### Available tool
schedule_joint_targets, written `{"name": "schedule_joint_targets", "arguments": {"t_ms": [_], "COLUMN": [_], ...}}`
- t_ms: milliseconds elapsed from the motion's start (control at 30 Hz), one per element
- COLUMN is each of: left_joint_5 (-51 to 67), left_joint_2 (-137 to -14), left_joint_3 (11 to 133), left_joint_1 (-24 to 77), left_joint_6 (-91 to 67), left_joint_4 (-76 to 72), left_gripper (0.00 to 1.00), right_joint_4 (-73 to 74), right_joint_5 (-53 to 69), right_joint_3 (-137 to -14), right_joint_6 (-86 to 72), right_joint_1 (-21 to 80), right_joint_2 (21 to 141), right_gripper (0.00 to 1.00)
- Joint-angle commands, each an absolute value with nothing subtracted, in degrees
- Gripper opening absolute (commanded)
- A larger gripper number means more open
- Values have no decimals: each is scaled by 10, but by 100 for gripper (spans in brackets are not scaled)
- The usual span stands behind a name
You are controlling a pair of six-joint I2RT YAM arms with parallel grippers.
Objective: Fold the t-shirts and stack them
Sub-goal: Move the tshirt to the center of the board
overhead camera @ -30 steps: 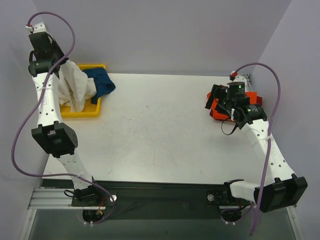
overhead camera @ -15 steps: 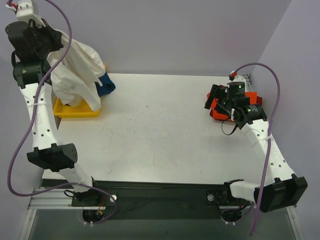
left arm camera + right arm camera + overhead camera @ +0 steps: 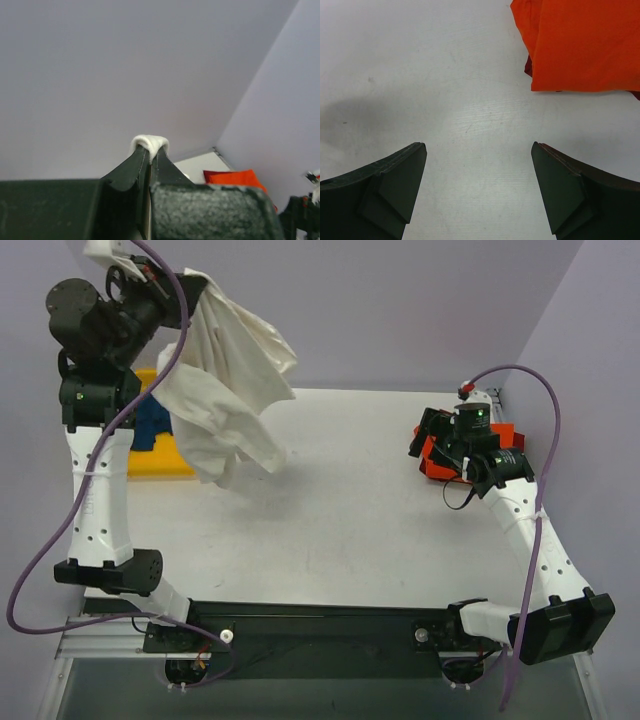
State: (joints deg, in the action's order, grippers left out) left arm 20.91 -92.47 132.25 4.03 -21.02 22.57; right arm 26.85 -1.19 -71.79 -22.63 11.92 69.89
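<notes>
Up high at the rear left, a large off-white cloth t-shirt (image 3: pixel 235 390) hangs in loose folds from the left gripper (image 3: pixel 152 151). The jaws of that gripper are pinched together on a small bunched fold of the fabric, which pokes out above the fingertips in the left wrist view. The shirt's lower end dangles over the left part of the white table (image 3: pixel 350 530); whether it touches the surface cannot be told. Just behind it, a dark blue cloth shirt (image 3: pixel 150 425) lies in the yellow plastic bin (image 3: pixel 165 466) at the table's rear left corner. Well apart, at the far right edge, a folded orange-red cloth shirt (image 3: pixel 580 45) rests flat, with a sliver of dark red cloth (image 3: pixel 528 68) showing beneath its edge. The right gripper (image 3: pixel 477 147) hovers near that pile over bare tabletop, its jaws spread wide and holding nothing.
</notes>
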Motion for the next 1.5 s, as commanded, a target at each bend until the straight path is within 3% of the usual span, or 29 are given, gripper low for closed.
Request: {"name": "schedule_joint_targets", "arguments": {"t_ms": [0,67,100,133,267,433,567,700,933,1467], "left_joint_5": [232,227,215,198,91,85,114,134,174,150], "left_joint_2": [-911,-912,-920,-929,-1025,-1032,-961,-926,-932,-1005], "left_joint_3": [1252,1201,1177,1135,1136,1015,861,795,718,719], "left_joint_1": [77,98,103,105,105,127,157,231,301,269], "left_joint_6": [-257,-257,-257,-257,-237,-203,-221,-238,-293,-276], "left_joint_4": [163,161,174,191,411,437,391,387,339,342], "left_gripper": [2,19,34,58,79,84,84,81,80,77], "right_joint_4": [255,253,252,250,248,248,248,246,233,215], "right_joint_5": [-15,-14,-15,-6,50,80,98,119,132,110], "right_joint_3": [-723,-715,-702,-696,-671,-640,-628,-632,-672,-819], "right_joint_6": [-234,-236,-236,-236,-229,-218,-211,-207,-189,-162], "right_joint_1": [115,115,115,115,116,133,151,171,216,284], "right_joint_2": [685,681,679,680,695,719,738,772,866,1064], "right_gripper": [90,90,90,90,90,89,89,88,85,82]}}
